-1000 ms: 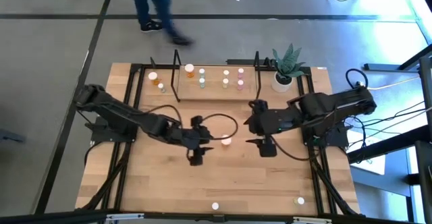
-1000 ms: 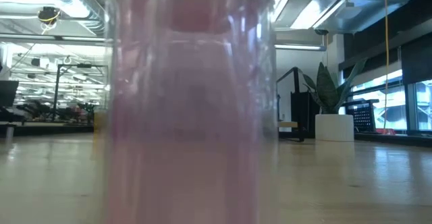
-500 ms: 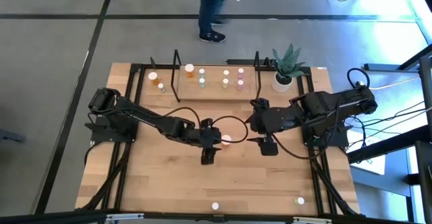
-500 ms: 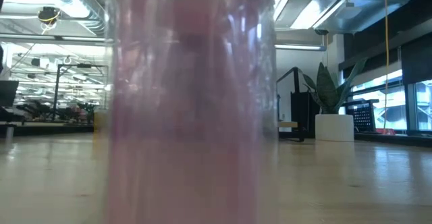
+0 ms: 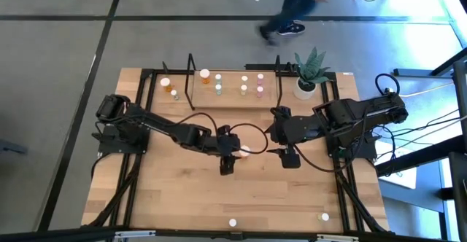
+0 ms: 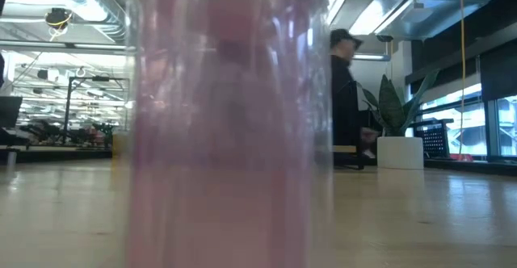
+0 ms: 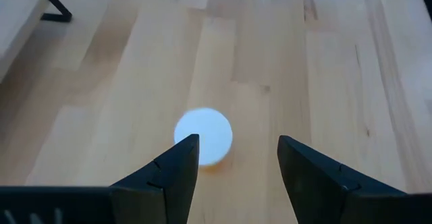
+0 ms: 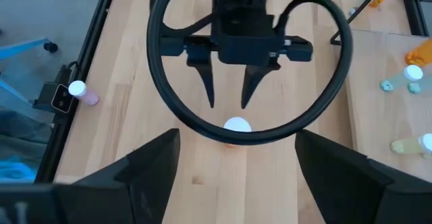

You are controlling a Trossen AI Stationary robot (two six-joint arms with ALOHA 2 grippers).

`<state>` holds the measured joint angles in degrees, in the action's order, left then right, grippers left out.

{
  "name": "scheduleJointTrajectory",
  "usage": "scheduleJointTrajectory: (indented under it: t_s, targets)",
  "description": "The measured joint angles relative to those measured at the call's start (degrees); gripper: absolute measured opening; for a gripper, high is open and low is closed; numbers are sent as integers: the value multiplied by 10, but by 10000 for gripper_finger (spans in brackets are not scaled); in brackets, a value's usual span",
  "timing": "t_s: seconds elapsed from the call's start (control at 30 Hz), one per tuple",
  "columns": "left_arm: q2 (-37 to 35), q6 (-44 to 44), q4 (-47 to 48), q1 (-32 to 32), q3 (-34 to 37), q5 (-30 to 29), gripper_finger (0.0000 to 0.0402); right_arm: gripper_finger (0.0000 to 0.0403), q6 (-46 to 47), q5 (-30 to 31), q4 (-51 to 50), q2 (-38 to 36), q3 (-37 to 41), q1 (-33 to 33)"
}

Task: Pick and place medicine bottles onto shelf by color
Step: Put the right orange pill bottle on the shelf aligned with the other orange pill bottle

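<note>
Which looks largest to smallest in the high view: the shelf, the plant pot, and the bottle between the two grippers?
1. Shelf, clearly the largest.
2. Plant pot.
3. Bottle between the left gripper and right gripper, the smallest; only its cap shows from above.

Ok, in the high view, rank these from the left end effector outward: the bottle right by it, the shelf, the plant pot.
1. Bottle, just beside the open left end effector, at mid-table.
2. Shelf, along the table's far side, with bottles on it.
3. Plant pot, at the far right corner, past the shelf's right end.
</note>
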<state>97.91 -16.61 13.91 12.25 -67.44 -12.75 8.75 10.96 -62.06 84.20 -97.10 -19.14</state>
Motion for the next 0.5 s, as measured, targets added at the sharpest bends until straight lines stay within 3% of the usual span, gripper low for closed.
scheduleJointTrajectory:
  t_s: [0.17, 0.5]
  targets:
    - [2, -24, -9, -11, 0, 0, 202, 294, 0, 0, 0, 0, 0, 0]
    - [52, -25, -47, -17, 0, -16, 261, 294, 0, -2, -2, 0, 0, 0]
